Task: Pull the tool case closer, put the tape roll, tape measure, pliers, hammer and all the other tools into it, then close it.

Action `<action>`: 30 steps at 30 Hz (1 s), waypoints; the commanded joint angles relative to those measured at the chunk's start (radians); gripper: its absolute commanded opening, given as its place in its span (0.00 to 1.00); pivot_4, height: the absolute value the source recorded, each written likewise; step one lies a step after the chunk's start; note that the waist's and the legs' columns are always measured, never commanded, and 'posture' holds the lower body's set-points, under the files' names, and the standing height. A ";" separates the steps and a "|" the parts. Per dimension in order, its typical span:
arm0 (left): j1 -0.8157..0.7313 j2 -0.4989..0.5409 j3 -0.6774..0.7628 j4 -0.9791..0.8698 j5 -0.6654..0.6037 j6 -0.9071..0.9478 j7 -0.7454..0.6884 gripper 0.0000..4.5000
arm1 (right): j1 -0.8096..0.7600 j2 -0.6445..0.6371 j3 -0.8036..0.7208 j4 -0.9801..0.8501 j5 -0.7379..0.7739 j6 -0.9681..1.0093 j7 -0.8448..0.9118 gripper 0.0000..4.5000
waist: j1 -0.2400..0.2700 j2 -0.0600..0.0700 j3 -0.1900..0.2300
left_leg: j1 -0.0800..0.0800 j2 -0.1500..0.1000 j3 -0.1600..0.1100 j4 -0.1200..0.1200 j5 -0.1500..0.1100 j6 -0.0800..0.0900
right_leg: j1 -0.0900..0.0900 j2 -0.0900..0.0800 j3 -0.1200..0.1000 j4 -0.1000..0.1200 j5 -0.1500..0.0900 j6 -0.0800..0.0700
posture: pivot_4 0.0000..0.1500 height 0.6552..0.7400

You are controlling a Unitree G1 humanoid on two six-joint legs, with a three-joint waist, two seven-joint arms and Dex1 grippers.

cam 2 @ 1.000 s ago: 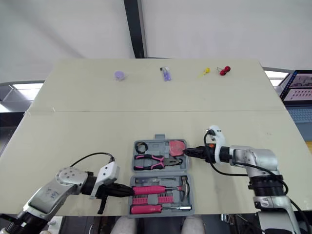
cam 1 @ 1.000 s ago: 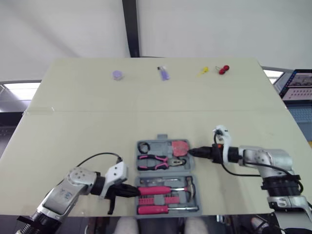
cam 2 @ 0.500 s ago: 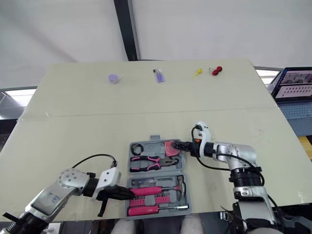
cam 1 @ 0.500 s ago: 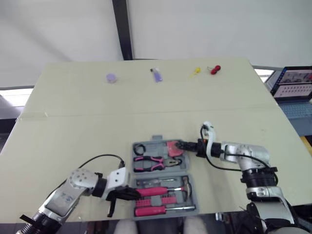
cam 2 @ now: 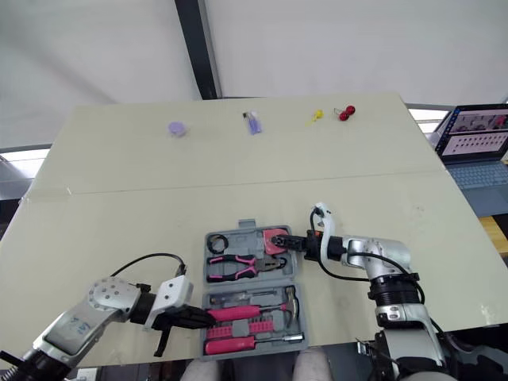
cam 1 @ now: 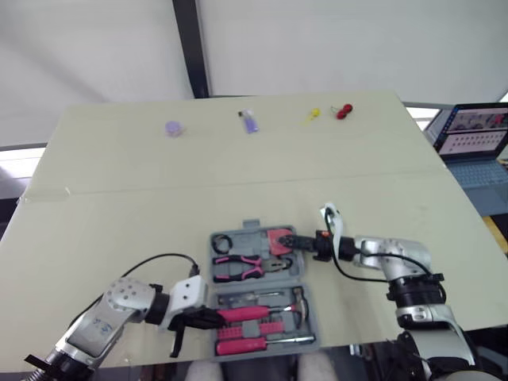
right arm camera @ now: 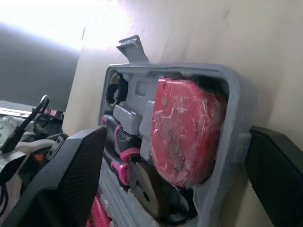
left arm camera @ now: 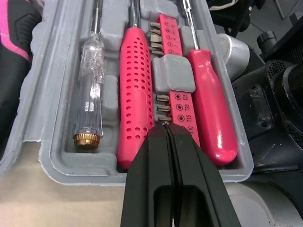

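Observation:
The grey tool case (cam 1: 254,230) lies open near the table's front edge. Its far half holds the black tape roll (cam 1: 221,242), pink-handled pliers (cam 1: 242,264) and red tape measure (cam 1: 278,237). The near half holds the hammer (cam 1: 300,300), a pink screwdriver, a clear-handled one and a strip of bits. My left gripper (cam 1: 213,316) is shut, its tips (left arm camera: 165,125) over the near half's left end. My right gripper (cam 1: 295,240) is open at the far half's right end, its fingers (right arm camera: 80,175) straddling the case wall (right arm camera: 236,94) beside the tape measure (right arm camera: 184,127).
Small items line the table's far edge: a purple round piece (cam 1: 173,128), a purple object (cam 1: 250,121), a yellow one (cam 1: 311,116) and a red one (cam 1: 342,113). A laptop (cam 1: 476,143) stands off the right side. The case sits close to the front edge.
The camera has shifted. My right gripper has moved left from just outside the case onto its right end by the tape measure. The left gripper stays at the near half's left end.

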 commanded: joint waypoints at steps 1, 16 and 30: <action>0.063 0.011 0.040 0.051 0.027 0.010 0.053 0.00 | 0.000 -0.007 -0.009 -0.077 0.068 0.009 0.069 0.99 | -0.002 0.000 0.000 | 0.000 0.000 0.000 0.000 0.000 0.000 | 0.000 0.000 0.000 0.000 0.000 0.000 | 1.00 1.00; 0.210 -0.078 0.167 0.012 -0.090 0.030 0.125 0.00 | 0.004 -0.126 -0.004 -0.182 0.120 0.007 0.191 0.99 | 0.009 0.000 0.001 | -0.001 0.000 0.000 0.001 0.000 0.000 | 0.000 0.000 0.000 -0.001 0.000 0.000 | 1.00 1.00; 0.209 -0.129 0.202 0.019 -0.154 0.089 0.129 0.00 | 0.068 -0.284 0.065 -0.437 0.174 0.023 0.265 0.99 | 0.010 0.000 0.002 | -0.001 0.000 0.000 0.001 0.000 0.000 | 0.001 0.000 0.000 -0.002 0.000 0.000 | 1.00 1.00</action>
